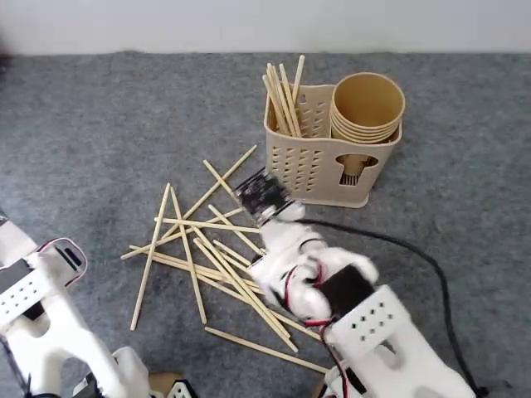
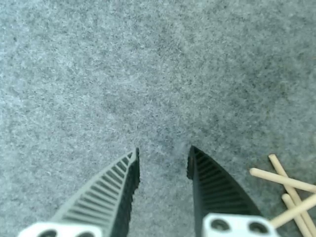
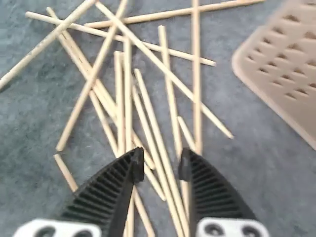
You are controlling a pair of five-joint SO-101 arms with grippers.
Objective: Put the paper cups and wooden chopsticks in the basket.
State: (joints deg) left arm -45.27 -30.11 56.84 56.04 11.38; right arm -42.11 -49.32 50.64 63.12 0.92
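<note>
A grey carpet (image 1: pixel 99 124) with a scatter of loose chopsticks (image 1: pixel 199 257) crossing one another. The right claw (image 3: pixel 161 164) hangs over this heap with its jaws apart, holding nothing; two or three sticks run lengthwise through the gap beneath it. Just beyond the claw, off to one side, stands the beige slotted basket (image 1: pixel 307 170). One of its compartments holds standing chopsticks (image 1: pixel 282 95) and the other a nested stack of paper cups (image 1: pixel 367 106).

The left claw (image 2: pixel 163 160) is also parted and empty, over bare carpet, with a few stick ends near one finger.

The sticks look light, stiff, thin and smooth, likely to roll or slip. Because they overlap, lifting one may drag its neighbours. The surest hold seems to be across the middle of a stick lying on top.

It is hard to tell whether the right claw's fingertips touch the sticks or hover above them. The number of cups in the stack cannot be counted, and the sticks beside the left claw are cut off at the edge.
</note>
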